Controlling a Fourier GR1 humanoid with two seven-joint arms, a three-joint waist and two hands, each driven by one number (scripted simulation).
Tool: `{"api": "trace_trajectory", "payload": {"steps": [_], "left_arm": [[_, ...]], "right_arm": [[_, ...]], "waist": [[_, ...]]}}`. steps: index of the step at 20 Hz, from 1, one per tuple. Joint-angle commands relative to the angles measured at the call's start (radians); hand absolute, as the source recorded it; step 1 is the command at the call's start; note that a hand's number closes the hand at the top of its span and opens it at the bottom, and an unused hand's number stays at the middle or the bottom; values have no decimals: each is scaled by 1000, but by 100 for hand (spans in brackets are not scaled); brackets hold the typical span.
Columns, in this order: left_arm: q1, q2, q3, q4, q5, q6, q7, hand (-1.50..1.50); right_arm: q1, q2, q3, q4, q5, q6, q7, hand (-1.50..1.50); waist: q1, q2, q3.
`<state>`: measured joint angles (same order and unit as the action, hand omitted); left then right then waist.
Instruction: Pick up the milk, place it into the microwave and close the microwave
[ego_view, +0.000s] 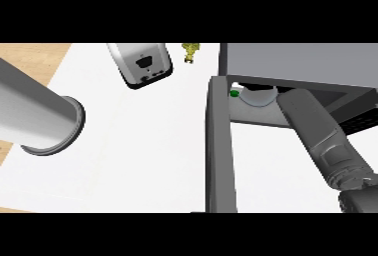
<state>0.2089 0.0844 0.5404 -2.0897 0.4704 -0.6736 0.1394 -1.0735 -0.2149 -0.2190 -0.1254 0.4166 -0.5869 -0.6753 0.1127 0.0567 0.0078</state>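
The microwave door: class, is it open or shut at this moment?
Open. The microwave door swings out toward the viewer, leaving the microwave cavity exposed, and the right forearm reaches inside.

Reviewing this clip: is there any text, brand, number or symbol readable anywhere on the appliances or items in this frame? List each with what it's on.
None readable.
Toaster: dark marks on its front panel, too blurred to read.
Microwave: no lettering on the body or on the open door.
Milk, inside the microwave: no label visible; just beside the right forearm.
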Motion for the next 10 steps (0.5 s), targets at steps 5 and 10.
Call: {"api": "trace_trajectory", "payload": {"steps": [5,10], "left_arm": [[30,-48,-73,-22,-31,-52,-17,-150],[0,-79,-132,8,-70,-54,-14,-150]], "right_arm": [[29,15,-100,-11,-111,211,-94,-150],[82,52,-148,-16,-169,312,-153,-150]], "waist": [[-29,-23,-4],[-68,-35,-6]]}}
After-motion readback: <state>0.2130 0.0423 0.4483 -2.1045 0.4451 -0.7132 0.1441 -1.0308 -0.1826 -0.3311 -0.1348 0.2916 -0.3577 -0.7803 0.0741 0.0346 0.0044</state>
